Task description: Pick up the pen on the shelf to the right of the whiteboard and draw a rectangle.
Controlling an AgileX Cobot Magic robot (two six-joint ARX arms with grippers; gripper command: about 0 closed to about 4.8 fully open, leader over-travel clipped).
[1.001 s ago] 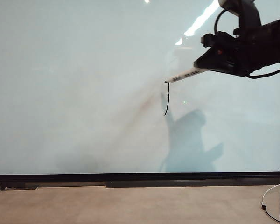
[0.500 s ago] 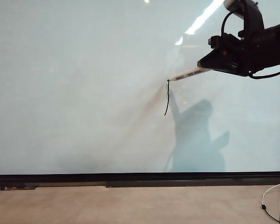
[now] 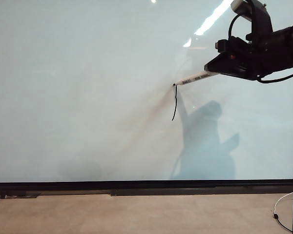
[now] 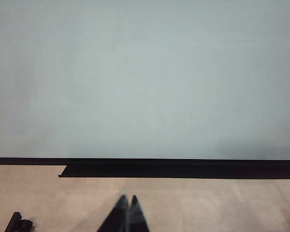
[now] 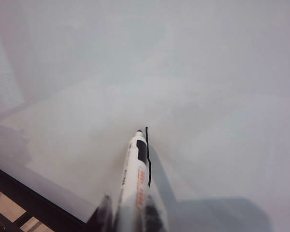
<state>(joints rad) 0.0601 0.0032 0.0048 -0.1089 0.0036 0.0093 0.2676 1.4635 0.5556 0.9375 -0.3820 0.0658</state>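
right gripper (image 5: 130, 217) blurred, cut off

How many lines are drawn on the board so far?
1: a short, wobbly vertical line right of the whiteboard's middle, with the pen tip at its top end, held by the right gripper.

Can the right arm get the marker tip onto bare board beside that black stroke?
Probably yes: the right end effector holds the slim white pen at the stroke's top, nothing blocking.
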